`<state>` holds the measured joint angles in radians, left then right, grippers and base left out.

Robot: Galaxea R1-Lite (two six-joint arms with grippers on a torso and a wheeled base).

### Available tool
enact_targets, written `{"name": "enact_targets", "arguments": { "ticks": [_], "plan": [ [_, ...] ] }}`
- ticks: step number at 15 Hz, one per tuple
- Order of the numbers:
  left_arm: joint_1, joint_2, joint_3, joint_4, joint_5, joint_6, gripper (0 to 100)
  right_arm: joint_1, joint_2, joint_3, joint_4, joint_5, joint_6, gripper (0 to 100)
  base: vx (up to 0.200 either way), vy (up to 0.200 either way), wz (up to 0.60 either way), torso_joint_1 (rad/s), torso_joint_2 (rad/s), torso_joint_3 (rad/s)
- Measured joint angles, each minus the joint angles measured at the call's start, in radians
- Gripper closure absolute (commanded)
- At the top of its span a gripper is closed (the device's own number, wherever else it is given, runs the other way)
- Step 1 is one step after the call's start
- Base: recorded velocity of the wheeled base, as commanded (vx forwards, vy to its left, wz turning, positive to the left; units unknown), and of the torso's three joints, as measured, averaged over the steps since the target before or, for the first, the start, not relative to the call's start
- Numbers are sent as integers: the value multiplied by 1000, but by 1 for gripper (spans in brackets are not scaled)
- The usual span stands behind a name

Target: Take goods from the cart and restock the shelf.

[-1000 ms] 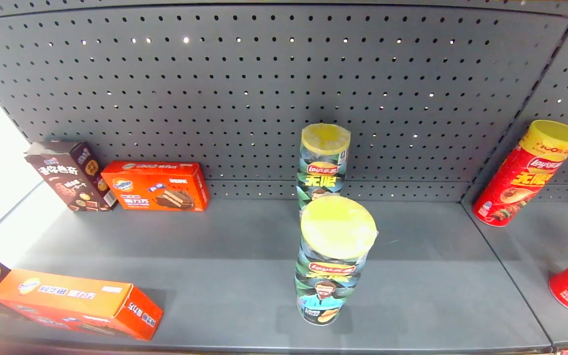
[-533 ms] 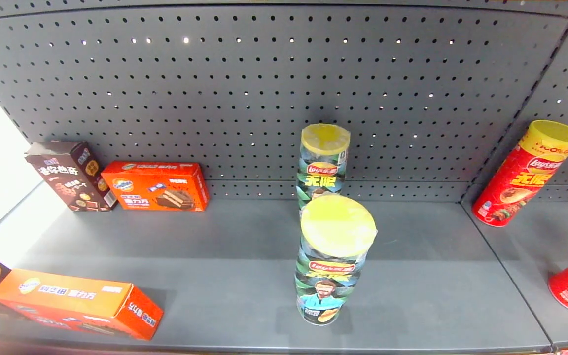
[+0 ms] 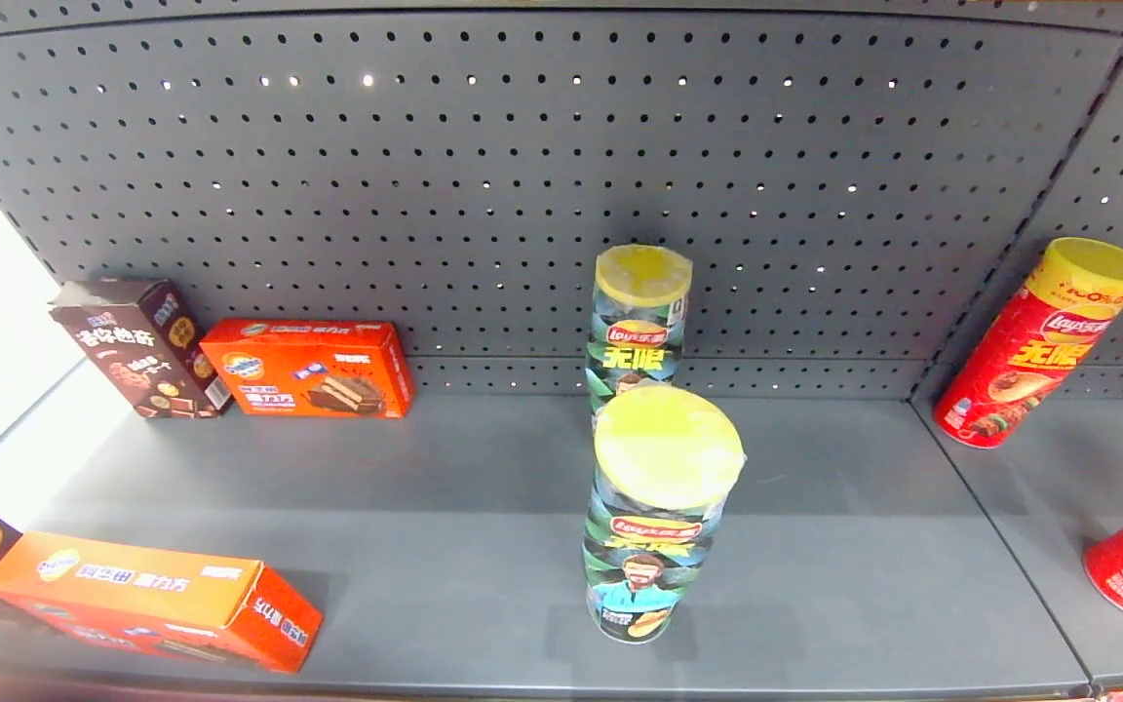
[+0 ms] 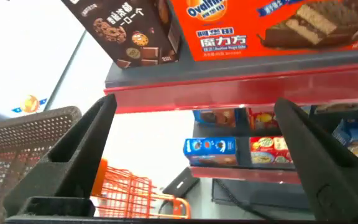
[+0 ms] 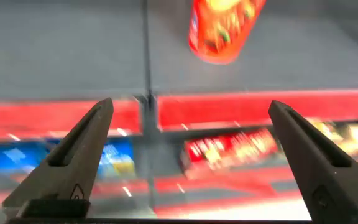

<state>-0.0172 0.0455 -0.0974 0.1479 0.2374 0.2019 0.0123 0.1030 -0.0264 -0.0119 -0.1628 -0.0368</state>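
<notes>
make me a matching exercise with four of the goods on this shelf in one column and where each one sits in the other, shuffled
Things
1. brown cookie box
2. front green chip can
3. red chip can with the yellow lid
4. long orange box

Places
A. lying flat at the front left edge of the shelf
B. in the next bay to the right, at the back
C. upright mid-shelf, just in front of the rear green chip can
D. back left, beside the back orange box

Pairs: 1-D, 2-C, 3-B, 4-A
</notes>
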Motion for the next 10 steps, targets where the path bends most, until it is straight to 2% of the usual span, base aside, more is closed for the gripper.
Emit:
{"name": "enact_targets", "arguments": {
  "ticks": [1, 2, 4, 5, 7, 8, 9, 10],
  "plan": [
    [5, -17, 3, -2, -28, -36, 0, -5, -36, 7, -28, 21, 15, 0, 0, 0, 0, 0, 0, 0],
    [8, -27, 6, -4, -60, -58, 0, -8, -57, 13, -44, 43, 20, 0, 0, 0, 0, 0, 0, 0],
    [11, -39, 17, -35, -163, -64, 0, -10, -83, 18, -38, 185, 17, 0, 0, 0, 0, 0, 0, 0],
    [11, -42, 21, -49, -201, -61, 0, -12, -90, 17, -24, 189, 15, 0, 0, 0, 0, 0, 0, 0],
    [11, -44, 29, -57, -209, -56, 0, -13, -96, 17, -20, 47, 58, 0, 0, 0, 0, 0, 0, 0],
    [11, -45, 39, -85, -206, -59, 0, -13, -98, 20, -13, 50, 42, 0, 0, 0, 0, 0, 0, 0],
    [11, -45, 54, -134, -215, -65, 0, -12, -99, 21, -1, 132, 20, 0, 0, 0, 0, 0, 0, 0],
    [11, -45, 68, -164, -250, -70, 0, -11, -99, 22, 8, 203, 19, 0, 0, 0, 0, 0, 0, 0]
  ]
}}
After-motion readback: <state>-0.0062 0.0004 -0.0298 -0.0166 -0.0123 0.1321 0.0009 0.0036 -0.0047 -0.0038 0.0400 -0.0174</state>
